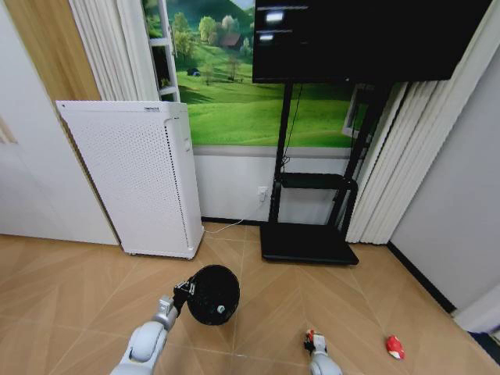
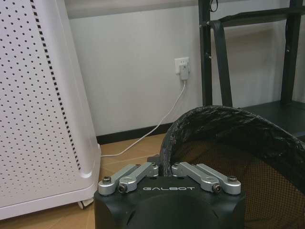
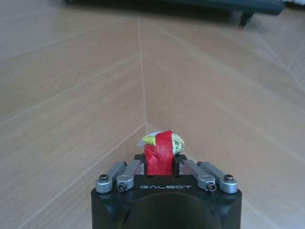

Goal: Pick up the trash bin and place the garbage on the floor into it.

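The black round trash bin (image 1: 212,294) hangs above the floor (image 1: 70,305), tipped so that its dark mouth faces me. My left gripper (image 1: 183,294) is shut on its rim; the left wrist view shows the gripper (image 2: 163,168) pinching the bag-lined rim of the bin (image 2: 228,124). A small pale item (image 1: 221,309) lies inside the bin. Low at the front, my right gripper (image 1: 312,341) is shut on a crumpled red wrapper (image 3: 159,151), a piece of the garbage, held above the parquet. Another red-and-white wrapper (image 1: 395,347) lies on the floor to the right.
A tall white perforated appliance (image 1: 133,176) stands against the wall at the left, its cable running to a wall socket (image 2: 182,67). A black screen stand with a flat base (image 1: 308,244) is behind the bin. A grey wall (image 1: 461,211) closes the right side.
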